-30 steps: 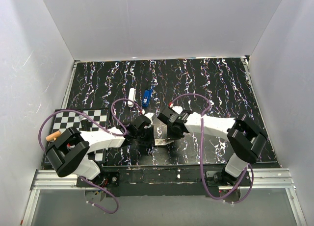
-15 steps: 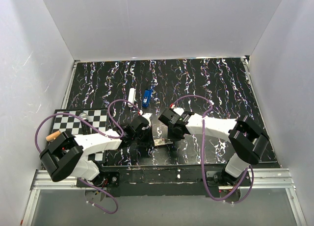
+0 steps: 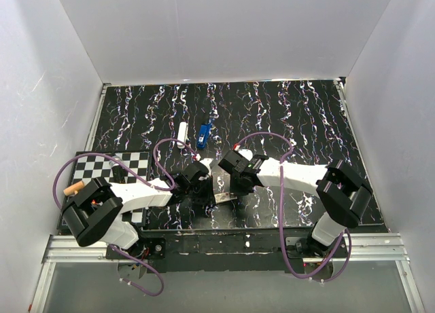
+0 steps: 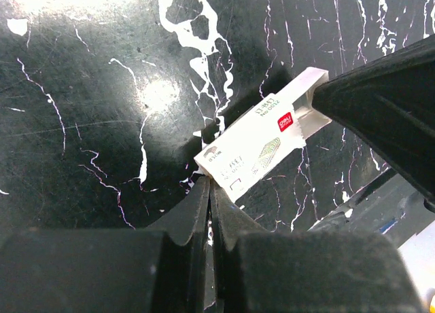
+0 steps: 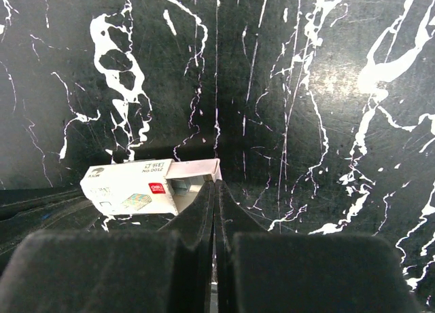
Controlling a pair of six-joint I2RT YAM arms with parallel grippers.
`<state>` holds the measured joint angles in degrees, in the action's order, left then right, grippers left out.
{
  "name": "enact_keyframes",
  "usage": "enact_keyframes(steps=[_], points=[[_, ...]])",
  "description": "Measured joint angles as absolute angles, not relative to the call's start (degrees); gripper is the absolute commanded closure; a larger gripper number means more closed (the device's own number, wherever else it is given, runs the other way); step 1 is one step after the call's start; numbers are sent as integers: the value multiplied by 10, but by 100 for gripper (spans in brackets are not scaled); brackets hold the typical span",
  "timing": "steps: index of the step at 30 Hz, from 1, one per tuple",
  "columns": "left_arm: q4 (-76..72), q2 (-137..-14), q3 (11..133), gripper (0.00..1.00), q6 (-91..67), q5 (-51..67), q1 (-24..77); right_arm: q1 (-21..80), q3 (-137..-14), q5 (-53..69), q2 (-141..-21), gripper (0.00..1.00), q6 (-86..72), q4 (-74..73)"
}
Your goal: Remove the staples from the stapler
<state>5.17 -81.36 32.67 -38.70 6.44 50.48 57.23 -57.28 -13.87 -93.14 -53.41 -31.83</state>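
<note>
A small white staple box hangs between both grippers near the table's front middle. My left gripper is shut, its tips pinching the corner of the box's sleeve. My right gripper is shut on the end flap of the box's inner tray, which is pulled partly out. Grey staples show inside the tray. A blue stapler lies on the mat behind the grippers, apart from both.
A white stick-like object lies left of the stapler. A checkered board sits at the front left, with an orange-tipped tool by its left edge. White walls enclose the black marbled mat.
Both grippers stay shut on the box. The left arm's elbow swung outward and came back, and the box shifted slightly toward the left.
</note>
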Motion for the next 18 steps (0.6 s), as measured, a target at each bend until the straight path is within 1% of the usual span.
enact_keyframes(steps=[7, 10, 12, 15, 18], points=[[51, -814, 327, 100, -383, 64, 505, 575, -573, -133, -933, 99, -526, -314], [53, -814, 328, 100, -380, 63, 505, 575, -573, -133, -933, 90, -523, -315], [58, -814, 330, 95, -377, 60, 505, 575, -573, -133, -933, 84, -521, -315], [67, -813, 335, 91, -371, 50, 505, 575, -573, -134, -933, 79, -518, -315], [78, -807, 335, 90, -367, 39, 505, 575, -575, -137, -933, 76, -512, -318]])
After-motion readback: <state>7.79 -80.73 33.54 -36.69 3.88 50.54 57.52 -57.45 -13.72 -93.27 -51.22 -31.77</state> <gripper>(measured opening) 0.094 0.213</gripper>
